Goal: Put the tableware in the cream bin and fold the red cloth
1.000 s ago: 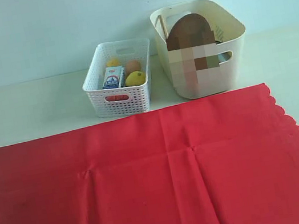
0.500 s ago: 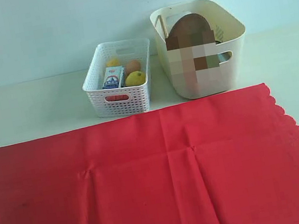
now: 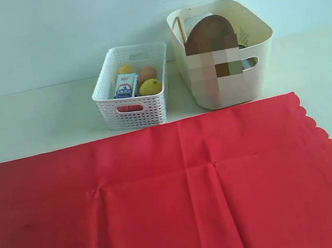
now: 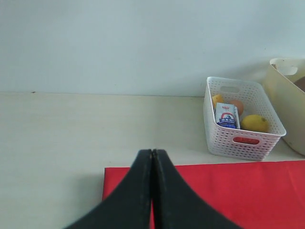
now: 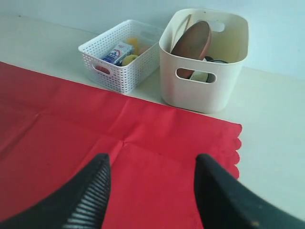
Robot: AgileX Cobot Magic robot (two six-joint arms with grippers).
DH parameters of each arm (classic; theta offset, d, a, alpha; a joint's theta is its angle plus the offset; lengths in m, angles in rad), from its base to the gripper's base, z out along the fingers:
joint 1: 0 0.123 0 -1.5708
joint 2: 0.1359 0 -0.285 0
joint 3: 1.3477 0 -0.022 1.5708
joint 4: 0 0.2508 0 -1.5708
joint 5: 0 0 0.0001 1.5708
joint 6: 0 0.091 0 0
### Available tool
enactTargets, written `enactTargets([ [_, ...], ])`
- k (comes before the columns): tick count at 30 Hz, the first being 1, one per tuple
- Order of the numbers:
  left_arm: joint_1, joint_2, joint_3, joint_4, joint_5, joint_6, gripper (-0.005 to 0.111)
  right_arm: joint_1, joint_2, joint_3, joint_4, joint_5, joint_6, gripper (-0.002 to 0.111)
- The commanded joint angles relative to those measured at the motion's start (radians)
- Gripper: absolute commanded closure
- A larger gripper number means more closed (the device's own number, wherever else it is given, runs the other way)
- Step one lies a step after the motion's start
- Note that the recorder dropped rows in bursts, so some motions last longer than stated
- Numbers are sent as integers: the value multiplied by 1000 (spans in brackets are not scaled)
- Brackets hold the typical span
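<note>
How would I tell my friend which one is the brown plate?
Find the big red cloth; beyond its scalloped corner stands the cream bin. The round brown plate leans on edge inside it. It is the only big flat brown thing there; the white lattice basket alongside holds food.

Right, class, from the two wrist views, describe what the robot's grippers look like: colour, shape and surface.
Both are matt black. The left gripper has two smooth fingers that curve and taper to thin tips. The right gripper has broader fingers with rounded ends, and one inner face carries fine ribbing. No cables or markings show, and no arm appears in the exterior view.
</note>
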Motion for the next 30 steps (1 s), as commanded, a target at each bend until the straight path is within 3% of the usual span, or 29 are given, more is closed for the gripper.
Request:
enactTargets([
  [1, -8, 4, -9, -7, -2, -4, 107, -1, -6, 4, 15, 1, -4, 57],
  [20, -8, 29, 15, -4, -58, -4, 107, -1, -6, 4, 30, 9, -4, 57],
  [30, -8, 292, -15, -10, 8, -61, 107, -1, -6, 4, 44, 21, -4, 57],
])
